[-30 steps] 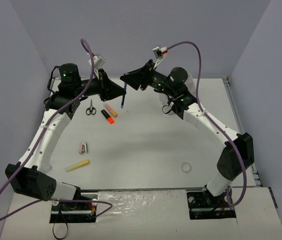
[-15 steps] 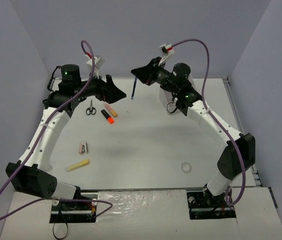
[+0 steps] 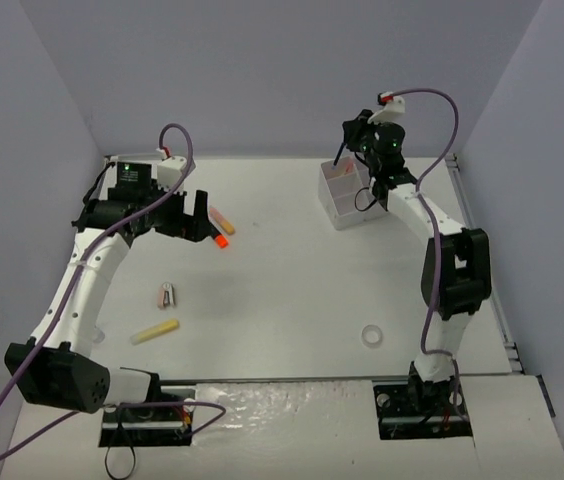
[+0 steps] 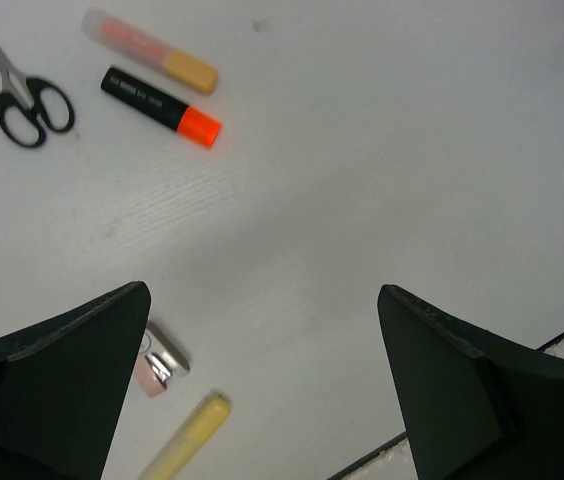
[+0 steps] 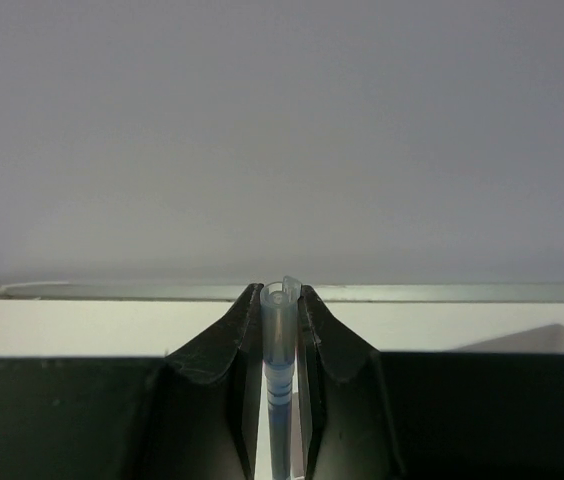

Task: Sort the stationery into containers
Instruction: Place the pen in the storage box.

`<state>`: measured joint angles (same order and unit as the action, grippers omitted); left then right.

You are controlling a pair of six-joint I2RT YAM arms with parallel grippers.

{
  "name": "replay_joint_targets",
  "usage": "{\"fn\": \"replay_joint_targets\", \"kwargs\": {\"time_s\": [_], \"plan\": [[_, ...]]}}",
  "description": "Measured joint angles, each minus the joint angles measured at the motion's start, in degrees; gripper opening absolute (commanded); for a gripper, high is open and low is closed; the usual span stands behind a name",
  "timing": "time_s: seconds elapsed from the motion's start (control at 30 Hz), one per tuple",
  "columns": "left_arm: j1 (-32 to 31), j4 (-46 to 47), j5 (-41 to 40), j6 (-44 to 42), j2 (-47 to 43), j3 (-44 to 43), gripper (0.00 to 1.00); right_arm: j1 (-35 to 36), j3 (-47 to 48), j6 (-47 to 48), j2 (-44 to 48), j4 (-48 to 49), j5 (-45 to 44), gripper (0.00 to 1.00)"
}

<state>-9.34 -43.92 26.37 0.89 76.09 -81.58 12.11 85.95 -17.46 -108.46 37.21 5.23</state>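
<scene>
In the overhead view the left arm (image 3: 87,275) hid the scissors (image 4: 22,100). The left pincer (image 4: 262,295), released, hung over the bench (image 4: 392,150); the right pincer (image 5: 280,330), on a far-stretched arm, clenched a blue pen (image 5: 278,390) above the box (image 3: 345,215).

Blue pen (image 5: 280,340) now in R fingers (image 5: 207,370), by box (image 3: 347,215).

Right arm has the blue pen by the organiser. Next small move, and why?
Probably lower the right gripper a little toward the organiser box before releasing: its jaws are shut on the blue pen, held upright, apparently above the box's far side.
</scene>
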Motion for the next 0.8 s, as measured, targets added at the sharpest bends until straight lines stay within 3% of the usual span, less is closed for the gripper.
{"fn": "replay_joint_targets", "kwargs": {"time_s": [0.2, 0.63, 0.7, 0.77, 0.8], "plan": [[2.75, -2.32, -2.36, -0.75, -1.28, 6.4, 0.97, -1.53, 2.56, -1.23, -9.7, 2.6, -0.28, 0.0], [4.28, -1.48, -2.23, -0.16, -1.77, 12.95, 0.97, -1.54, 5.22, 1.09, -12.28, 7.72, -0.48, 0.0], [4.28, -1.43, -2.23, 0.0, -1.79, 13.26, 0.97, -1.54, 5.22, 1.9, -12.45, 8.25, -0.49, 0.05], [4.28, -1.34, -2.23, 0.21, -1.79, 13.26, 0.97, -1.53, 5.22, 2.75, -12.86, 8.34, -0.16, 0.26], [4.28, -1.34, -2.24, 0.27, -1.79, 13.26, 0.97, -1.52, 5.22, 3.25, -13.11, 8.09, 0.34, 0.27]]}}
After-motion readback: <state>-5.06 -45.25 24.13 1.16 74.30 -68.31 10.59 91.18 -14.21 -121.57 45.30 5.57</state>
